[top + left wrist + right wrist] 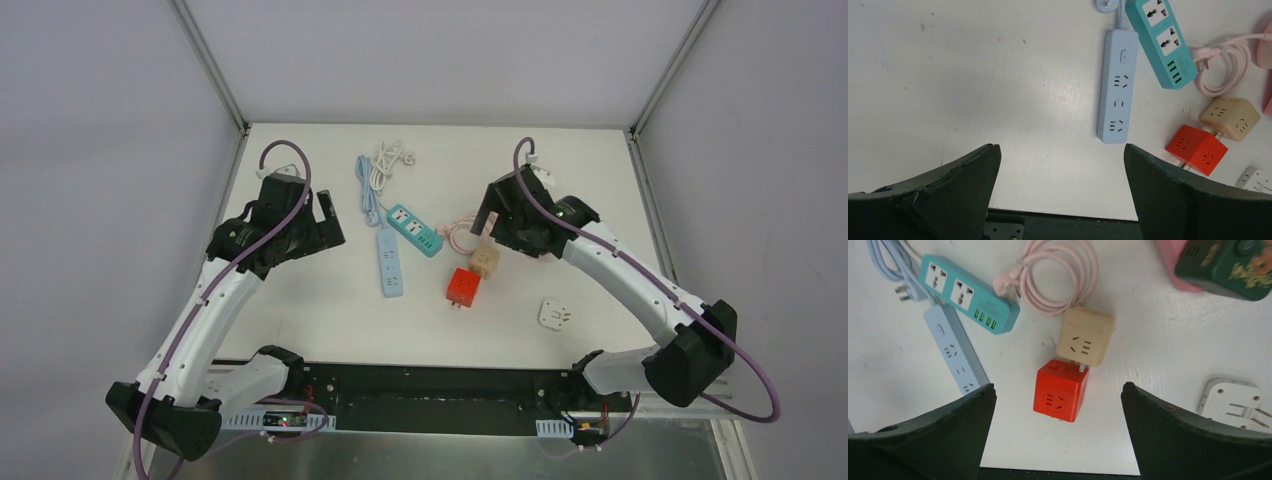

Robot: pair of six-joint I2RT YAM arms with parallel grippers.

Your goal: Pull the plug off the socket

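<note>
Beige cube plug sits mid-table, its prongs against the red cube socket. Right gripper hangs above them, jaws apart; left gripper is likewise spread, empty.

Top view: slim strip sits mid-table, running up-down in frame. USB strip lies just right of its upper end, slanted. Cable bundle is above both, toward the top edge. Coiled cord is right of the USB strip. Upper cube is below the cord, lower cube touching it at lower left. Flat adapter lies apart, lower right.
</note>
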